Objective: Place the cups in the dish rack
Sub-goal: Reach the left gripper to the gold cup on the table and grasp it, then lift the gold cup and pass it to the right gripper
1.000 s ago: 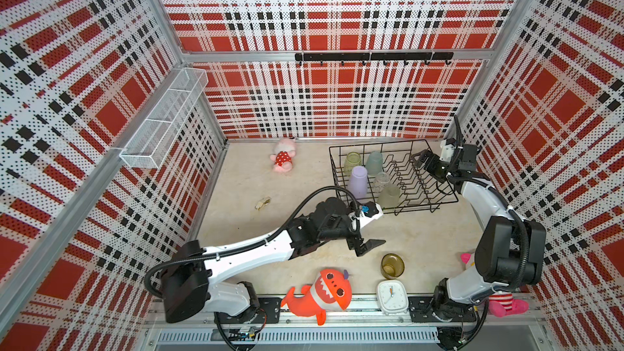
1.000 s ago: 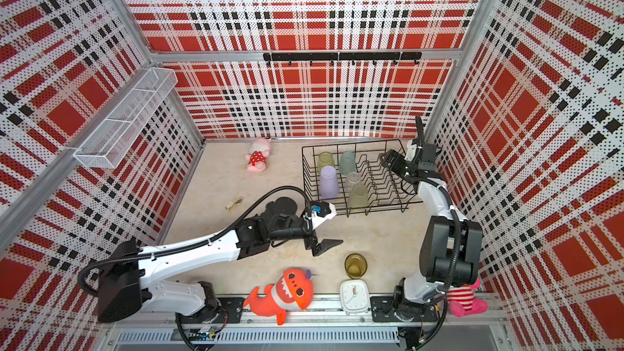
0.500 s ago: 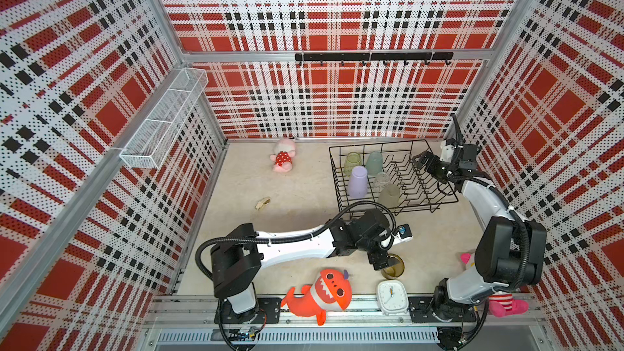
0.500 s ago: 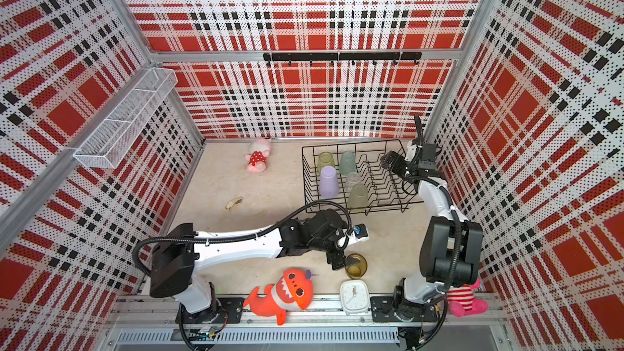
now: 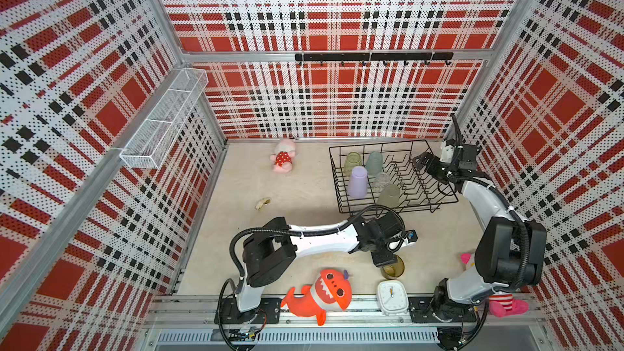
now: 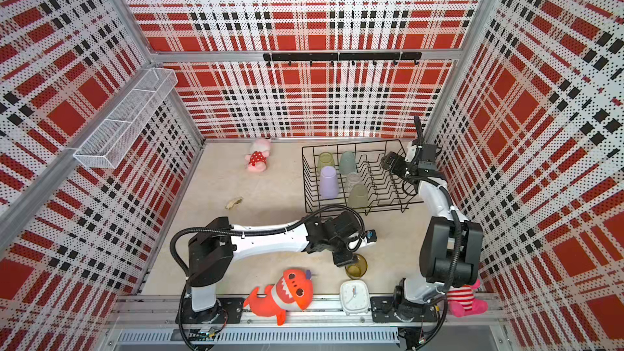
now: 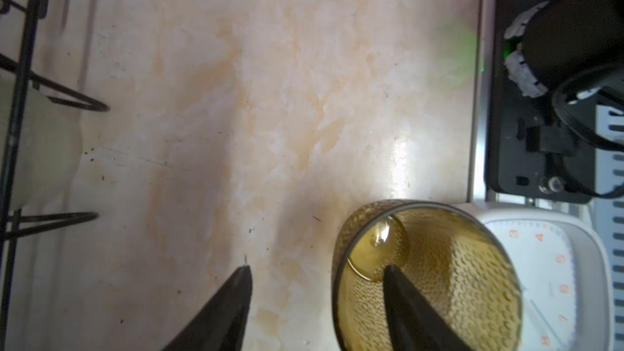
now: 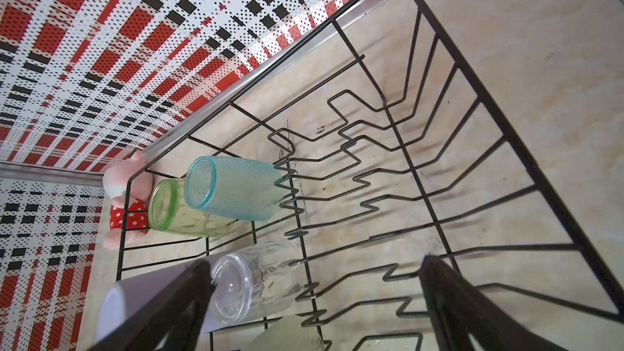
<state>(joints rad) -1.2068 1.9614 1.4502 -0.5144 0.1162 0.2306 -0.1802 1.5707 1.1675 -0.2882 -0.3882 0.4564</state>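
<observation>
Red plaid perforated walls (image 5: 337, 11) enclose a beige marbled floor (image 5: 304, 197).

Clock (image 7: 540, 265) cut off; lilac cup (image 8: 128, 298) half hidden.

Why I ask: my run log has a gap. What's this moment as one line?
left gripper open, one finger inside amber cup | right gripper open over rack | five cups racked

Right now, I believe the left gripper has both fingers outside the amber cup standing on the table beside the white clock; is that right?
Not quite: the left wrist view shows the left gripper straddling the wall of the amber cup, one finger inside and one outside. The cup does stand on the table beside the white clock.
</observation>
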